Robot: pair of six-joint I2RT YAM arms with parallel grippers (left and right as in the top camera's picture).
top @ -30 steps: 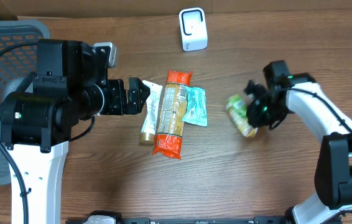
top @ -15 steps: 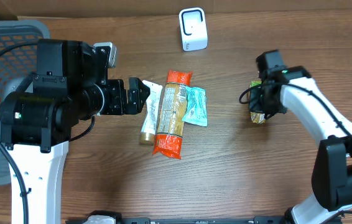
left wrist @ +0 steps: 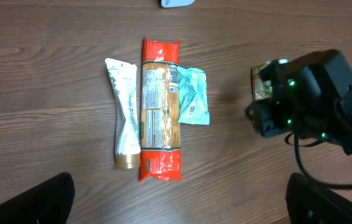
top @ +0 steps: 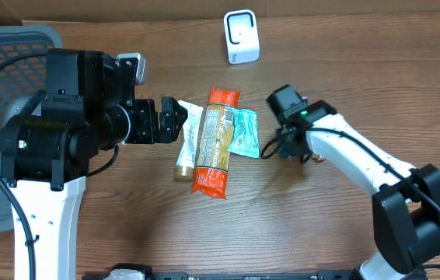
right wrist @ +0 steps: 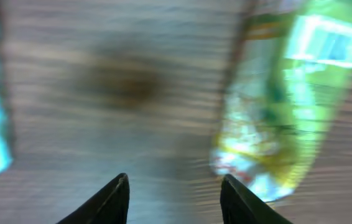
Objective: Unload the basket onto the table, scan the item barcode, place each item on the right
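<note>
Right gripper jaws are standing parted, gripping nothing. The crinkly green-yellow plastic packet is lying just beside them, mid-tabletop, well apart from the white box scanner at the far edge. Left gripper jaws are gaping, empty. Risk: an off-centre close shoving the slick packet toward the teal sachet. Bare wood is lying toward the right edge.

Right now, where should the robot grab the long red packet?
The long red packet lies flat, so come from straight above. Pinch across its red end farthest from the robot; there the white tube and teal packet crowd its sides least, I think.
</note>
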